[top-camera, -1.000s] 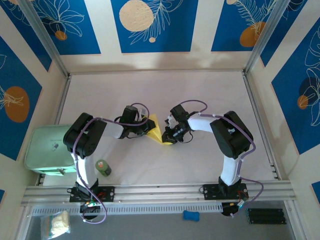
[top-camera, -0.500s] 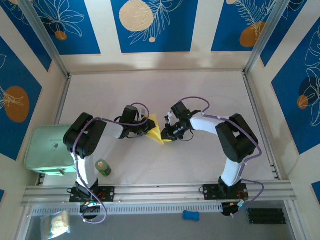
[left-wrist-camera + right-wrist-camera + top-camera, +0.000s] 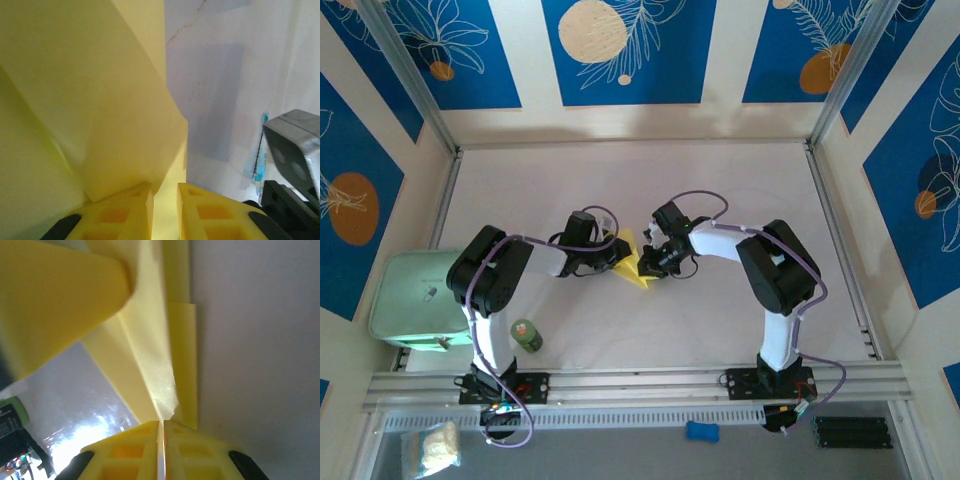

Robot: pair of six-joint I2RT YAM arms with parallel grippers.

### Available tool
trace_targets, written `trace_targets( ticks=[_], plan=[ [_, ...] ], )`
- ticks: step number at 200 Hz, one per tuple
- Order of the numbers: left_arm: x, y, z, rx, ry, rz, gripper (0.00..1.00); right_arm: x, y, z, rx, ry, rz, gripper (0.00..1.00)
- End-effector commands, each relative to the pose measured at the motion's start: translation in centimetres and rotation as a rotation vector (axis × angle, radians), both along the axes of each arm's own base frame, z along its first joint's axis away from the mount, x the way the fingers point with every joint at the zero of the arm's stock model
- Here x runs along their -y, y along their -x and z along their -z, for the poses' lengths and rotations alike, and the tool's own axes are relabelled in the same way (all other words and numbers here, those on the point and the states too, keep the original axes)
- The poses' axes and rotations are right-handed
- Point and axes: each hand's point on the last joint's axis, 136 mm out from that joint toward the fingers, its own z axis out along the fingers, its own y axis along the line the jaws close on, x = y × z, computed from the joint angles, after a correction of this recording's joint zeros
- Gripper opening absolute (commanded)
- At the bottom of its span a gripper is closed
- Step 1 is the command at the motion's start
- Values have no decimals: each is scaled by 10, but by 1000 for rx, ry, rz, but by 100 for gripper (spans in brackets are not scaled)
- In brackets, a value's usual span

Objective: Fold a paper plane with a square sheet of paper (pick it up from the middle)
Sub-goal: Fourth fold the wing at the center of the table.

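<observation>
The pale-yellow square sheet of paper (image 3: 632, 263), folded into the narrow pointed shape of a paper plane, sits mid-table between both grippers. My left gripper (image 3: 612, 256) is at its left end. In the left wrist view the jaws (image 3: 165, 200) stand a narrow gap apart with a fold of the paper (image 3: 100, 100) running into the gap. My right gripper (image 3: 650, 264) is at the paper's right side. In the right wrist view its fingers (image 3: 161, 427) are pressed together on a creased edge of the paper (image 3: 150, 355).
A mint-green box (image 3: 415, 298) sits at the table's left edge, with a small green bottle (image 3: 526, 334) beside the left arm's base. A blue item (image 3: 701, 431) and a white bag (image 3: 438, 447) lie in front of the rail. White table stretches behind the grippers.
The right gripper has slid up and to the left along the paper, closer to the left gripper. The left gripper has stayed put.
</observation>
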Motion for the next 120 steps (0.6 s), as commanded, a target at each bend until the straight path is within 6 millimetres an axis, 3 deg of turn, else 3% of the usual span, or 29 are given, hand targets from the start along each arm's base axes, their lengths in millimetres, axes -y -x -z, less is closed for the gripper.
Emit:
trace_targets(
  ticks=[1, 24, 72, 120],
  plan=[
    [-17, 22, 41, -140, -109, -28, 22, 3, 2, 7, -22, 39, 6, 11],
    [-11, 16, 28, -108, -79, -11, 22, 8, 6, 17, -43, 71, 9, 10],
    [-1, -4, -22, 41, -78, 50, 25, 22, 15, 31, -73, 138, 1, 10],
    [-6, -10, -25, 93, -175, 97, 25, 27, 19, 37, -91, 163, 3, 9]
  ],
)
